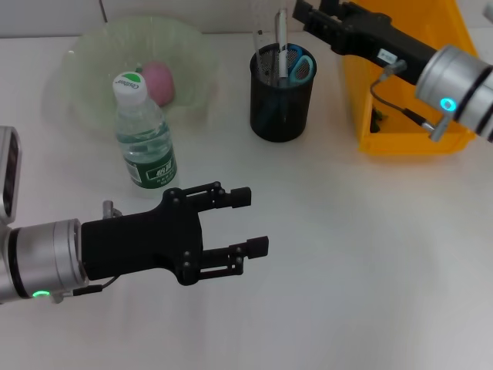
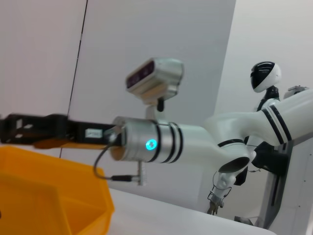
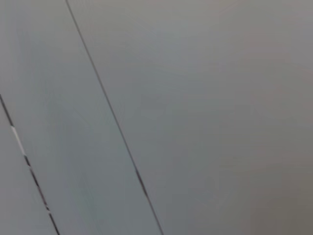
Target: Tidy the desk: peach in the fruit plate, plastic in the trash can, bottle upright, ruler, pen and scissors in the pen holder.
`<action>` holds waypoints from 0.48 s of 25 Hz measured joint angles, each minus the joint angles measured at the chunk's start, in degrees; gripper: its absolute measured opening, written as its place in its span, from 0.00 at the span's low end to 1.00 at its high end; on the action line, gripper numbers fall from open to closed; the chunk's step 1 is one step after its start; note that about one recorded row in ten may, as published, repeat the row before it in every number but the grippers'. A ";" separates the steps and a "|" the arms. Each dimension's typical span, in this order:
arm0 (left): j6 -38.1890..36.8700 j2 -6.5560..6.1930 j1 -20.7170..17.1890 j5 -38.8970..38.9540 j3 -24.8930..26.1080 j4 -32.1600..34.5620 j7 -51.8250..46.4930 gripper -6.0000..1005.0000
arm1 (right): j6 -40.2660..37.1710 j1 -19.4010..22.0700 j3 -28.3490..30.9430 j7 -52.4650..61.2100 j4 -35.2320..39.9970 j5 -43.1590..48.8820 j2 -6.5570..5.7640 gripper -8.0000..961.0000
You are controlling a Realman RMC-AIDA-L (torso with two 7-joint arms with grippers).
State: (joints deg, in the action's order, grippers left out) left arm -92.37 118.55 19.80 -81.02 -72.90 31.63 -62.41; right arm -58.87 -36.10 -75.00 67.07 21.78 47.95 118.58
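Observation:
A pink peach (image 1: pixel 158 82) lies in the pale green fruit plate (image 1: pixel 85 85) at the back left. Just in front of the plate a clear bottle (image 1: pixel 145 142) with a white cap stands upright. The black mesh pen holder (image 1: pixel 282 96) holds a clear ruler (image 1: pixel 259 42), a pen (image 1: pixel 281 37) and blue-handled scissors (image 1: pixel 301 68). My left gripper (image 1: pixel 253 222) hovers open and empty over the table, in front of the bottle. My right gripper (image 1: pixel 306 12) reaches in from the right, above and behind the pen holder beside the orange trash can (image 1: pixel 408 142). The bottle is plastic.
The left wrist view shows my right arm (image 2: pixel 156 142) stretched over the orange trash can's rim (image 2: pixel 54 171), with another white robot (image 2: pixel 264 83) standing in the background. The right wrist view shows only a grey wall. Bare white table spreads across the front and middle.

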 joint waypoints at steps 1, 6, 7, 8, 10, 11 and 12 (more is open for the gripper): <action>0.05 -0.04 -0.08 0.00 0.22 -0.32 0.00 0.73 | -1.71 1.00 0.00 0.89 0.60 0.28 -0.43 0.59; -0.26 -0.60 -0.69 -0.19 1.38 -1.19 -0.69 0.73 | -16.33 8.51 0.59 6.41 5.68 9.77 -4.11 0.64; -0.26 -0.60 -0.69 -0.19 1.38 -1.19 -0.69 0.73 | -19.10 10.14 0.82 7.28 6.98 13.42 -5.00 0.64; -0.26 -0.60 -0.69 -0.19 1.38 -1.19 -0.69 0.73 | -21.36 11.56 1.07 8.09 7.87 16.77 -5.76 0.65; -0.26 -2.10 -1.55 -0.55 1.45 -1.19 -2.11 0.73 | -26.84 13.90 3.99 9.25 8.28 25.26 -6.97 0.65; -0.38 -2.61 -1.76 -0.54 1.45 -1.18 -2.43 0.73 | -29.99 14.94 6.68 9.38 7.91 29.82 -7.27 0.65; -0.52 -2.76 -1.85 -0.53 1.45 -1.15 -2.56 0.73 | -32.10 15.71 9.07 9.21 7.56 32.54 -7.25 0.66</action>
State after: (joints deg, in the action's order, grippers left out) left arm -92.89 115.79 17.95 -81.56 -71.45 30.48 -64.97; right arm -90.97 -20.39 -65.94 76.28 29.34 80.49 111.33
